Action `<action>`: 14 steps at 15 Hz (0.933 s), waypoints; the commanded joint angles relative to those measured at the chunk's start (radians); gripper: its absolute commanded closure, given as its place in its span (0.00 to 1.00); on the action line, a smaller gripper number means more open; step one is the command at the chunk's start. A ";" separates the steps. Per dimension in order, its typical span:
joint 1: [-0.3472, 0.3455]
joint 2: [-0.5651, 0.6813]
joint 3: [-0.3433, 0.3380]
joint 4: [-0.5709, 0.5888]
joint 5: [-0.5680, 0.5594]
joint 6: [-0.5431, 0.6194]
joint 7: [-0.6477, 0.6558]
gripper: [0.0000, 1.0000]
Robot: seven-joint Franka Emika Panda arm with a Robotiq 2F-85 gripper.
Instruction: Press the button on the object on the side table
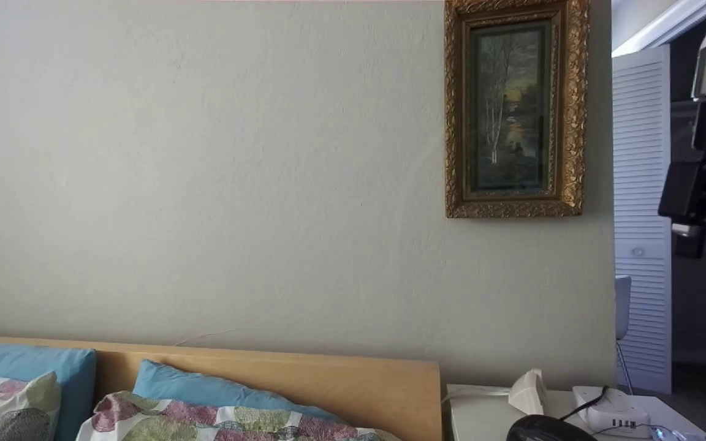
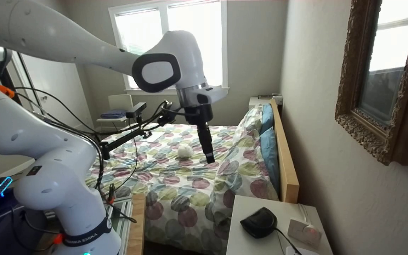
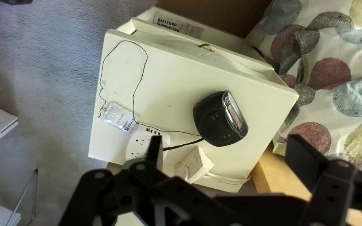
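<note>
The rounded black, plastic-looking clock-like device (image 3: 212, 124) (we can't make out its button) sits on the flat-topped whitish side table (image 3: 168, 89). Our black two-fingered gripper (image 3: 226, 145) hangs higher, jaws wide apart — lowered with that gap, we might straddle the device and miss.

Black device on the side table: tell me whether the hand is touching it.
Apart. In an exterior view the hand hangs in the air, with bedding and side table visible between it and the black device.
</note>
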 commanded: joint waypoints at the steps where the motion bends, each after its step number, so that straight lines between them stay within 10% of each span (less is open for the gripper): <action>1: -0.034 0.199 0.021 0.109 -0.012 0.080 0.098 0.00; 14: -0.010 0.684 -0.018 0.437 -0.136 0.214 0.455 0.00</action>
